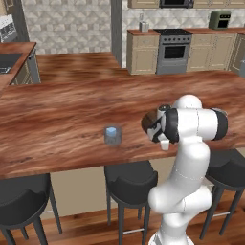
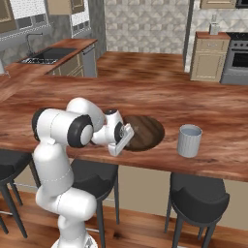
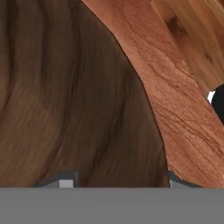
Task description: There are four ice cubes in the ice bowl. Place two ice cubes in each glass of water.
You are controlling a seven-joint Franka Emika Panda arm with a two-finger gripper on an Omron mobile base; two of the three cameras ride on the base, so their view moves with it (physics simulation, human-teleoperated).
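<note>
Ice bowl [image 2: 145,131]: round, shallow, dark brown wood, upright on the worktop near its front edge, its left part hidden behind the arm; seen close in the hand view [image 3: 74,100] as grained brown surface. Tumbler, dark grey [image 1: 113,136]: short cylinder, upright near the front edge, a pale blue patch at its mouth. Tumbler, paler blue-grey with light rim [image 2: 189,140]: upright, just right of the bowl, apart from it.

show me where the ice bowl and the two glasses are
ice bowl [image 2: 147,131]: right base view, on its dark inner surface
paler tumbler [image 2: 189,141]: right base view, on its side wall
darker tumbler [image 1: 113,137]: left base view, on its side wall
</note>
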